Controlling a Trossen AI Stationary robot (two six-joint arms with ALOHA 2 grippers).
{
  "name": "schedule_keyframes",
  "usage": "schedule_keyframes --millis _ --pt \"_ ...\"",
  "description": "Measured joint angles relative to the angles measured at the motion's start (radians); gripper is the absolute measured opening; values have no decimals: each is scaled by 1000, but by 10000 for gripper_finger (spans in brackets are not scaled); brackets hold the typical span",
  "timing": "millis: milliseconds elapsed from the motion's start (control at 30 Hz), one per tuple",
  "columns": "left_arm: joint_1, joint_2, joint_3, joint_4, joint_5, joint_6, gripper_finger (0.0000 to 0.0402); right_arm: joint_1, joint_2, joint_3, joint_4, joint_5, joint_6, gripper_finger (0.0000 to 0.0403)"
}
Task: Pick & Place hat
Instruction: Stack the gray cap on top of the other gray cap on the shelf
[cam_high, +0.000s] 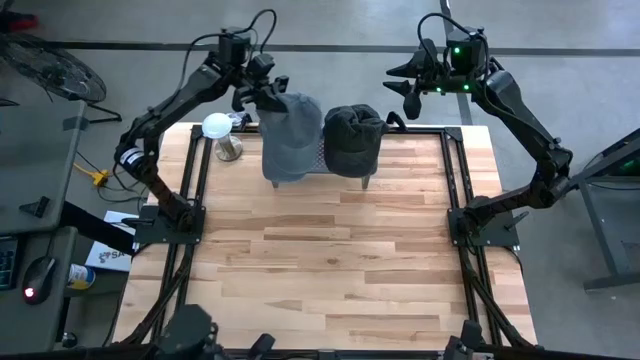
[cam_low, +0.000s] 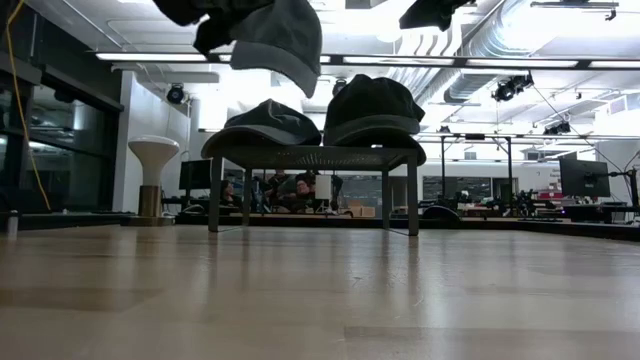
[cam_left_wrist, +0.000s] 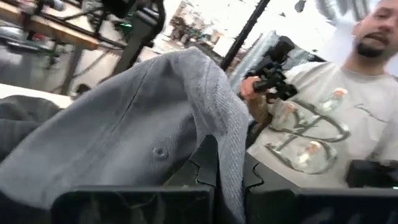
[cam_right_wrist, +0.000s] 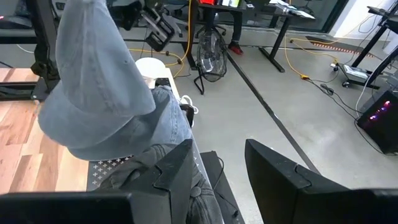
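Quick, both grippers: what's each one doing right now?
Left gripper: jaws closed on the grey hat, lifted above the rack.
Right gripper: jaws open, holding nothing.

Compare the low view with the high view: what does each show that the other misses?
Only the low view shows a second cap lying on the rack under the lifted one, and the rack's legs. Only the high view shows both arms whole, with the left gripper shut on the grey cap and the right gripper open, behind the table's rear edge. Both show the grey cap held up, the dark cap on the mesh rack, and the white stand.
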Motion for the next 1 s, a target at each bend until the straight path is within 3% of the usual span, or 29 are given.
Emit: schedule_keyframes --millis 200,1000 --pt "0 58 0 35 8 -38 0 0 0 0 -1 4 14 140" --pt "54 68 0 16 10 -65 0 0 0 1 -19 4 17 140"
